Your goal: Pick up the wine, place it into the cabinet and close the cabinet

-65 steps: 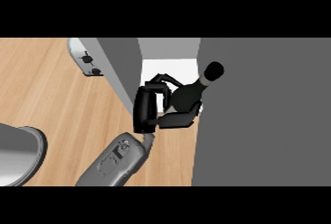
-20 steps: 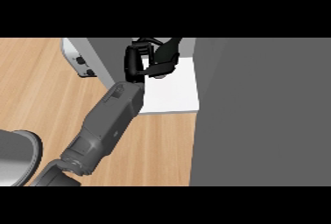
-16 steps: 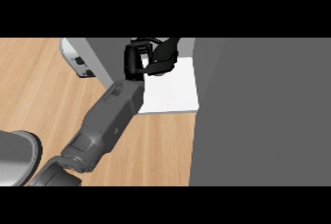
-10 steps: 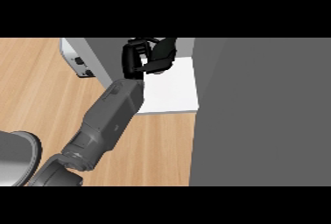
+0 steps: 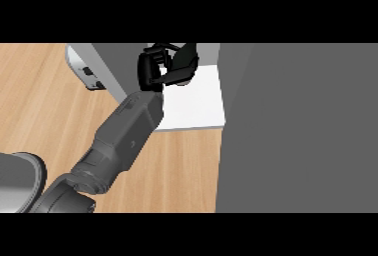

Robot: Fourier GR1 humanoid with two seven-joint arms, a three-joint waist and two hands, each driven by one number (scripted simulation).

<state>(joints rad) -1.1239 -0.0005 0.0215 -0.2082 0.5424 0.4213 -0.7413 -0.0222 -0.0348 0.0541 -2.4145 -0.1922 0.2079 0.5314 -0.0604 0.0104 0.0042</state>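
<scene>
Apparently the wine [image 5: 186, 59], a dark bottle, sat at the far top of the cabinet opening, leaning, above the white shelf floor [image 5: 196, 102]. Whether its base touched the shelf could not be told; black on black, bottle and hand merged. The left hand [image 5: 153, 70] was wrapped round the bottle from its left side, fingers curled about the body and thumb closing towards them, so the bottle lay inside the curl and not beside it. Judged reason for the hold: carried deep into the cabinet so it can be set down well back from the shelf's front edge, clear of the door's swing.

The grey forearm [image 5: 129, 130] ran from lower left up to the opening, crossing the wooden floor [image 5: 44, 110]. The wide grey cabinet door [image 5: 295, 125] stood open on the right, filling that side. A pale panel with a dark fitting [image 5: 83, 70] showed left of the opening. The right hand was out of view. Placing looked nearly done; release and closing remained.
</scene>
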